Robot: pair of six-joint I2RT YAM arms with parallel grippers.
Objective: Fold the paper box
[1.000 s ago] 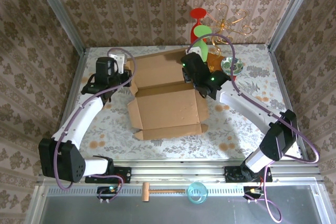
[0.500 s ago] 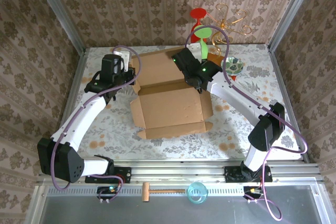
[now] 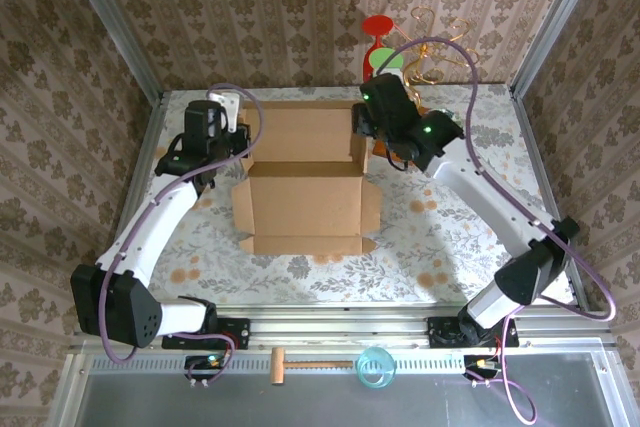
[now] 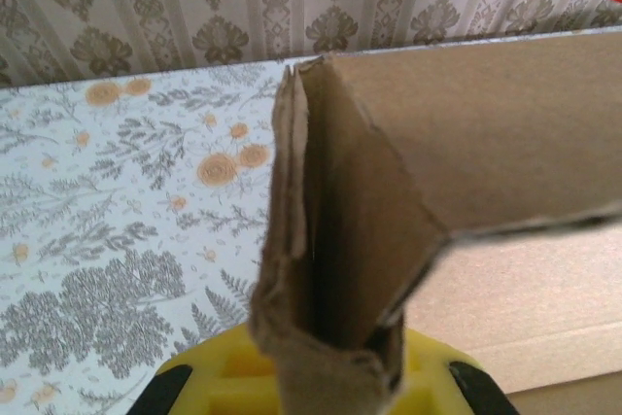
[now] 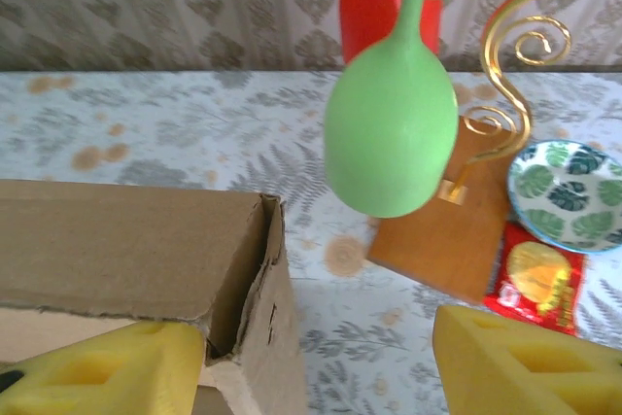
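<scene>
The paper box (image 3: pixel 305 202) now sits squarer at mid-table. At its far left corner the left gripper (image 4: pixel 326 376) stays pinched on a folded flap. At the far right corner the right gripper (image 5: pixel 311 366) has just sprung apart, and the wall there stands unaided, so that fold looks set.

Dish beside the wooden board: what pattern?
Green leaves on white; the dish shows best in the right wrist view.

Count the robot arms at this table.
2. The left arm stands on the left, reaching the paper box at its far left corner; the right arm reaches its far right corner.
</scene>
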